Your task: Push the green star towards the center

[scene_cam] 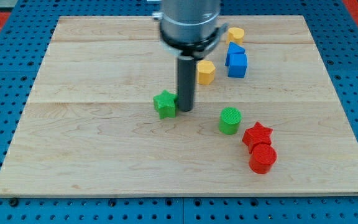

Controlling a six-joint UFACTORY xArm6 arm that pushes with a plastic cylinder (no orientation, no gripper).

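Observation:
The green star (pixel 165 103) lies on the wooden board (pixel 92 149) a little left of the board's middle. My tip (pixel 184 110) rests on the board right against the star's right side, touching or nearly touching it. The dark rod rises from there to the grey arm body (pixel 189 22) at the view's top, which hides part of the board behind it.
A green cylinder (pixel 230 120) stands right of my tip. A red star (pixel 257 135) and a red cylinder (pixel 263 158) sit at the lower right. A yellow hexagon (pixel 206 71), two blue blocks (pixel 236 60) and a yellow block (pixel 235 34) lie at the upper right.

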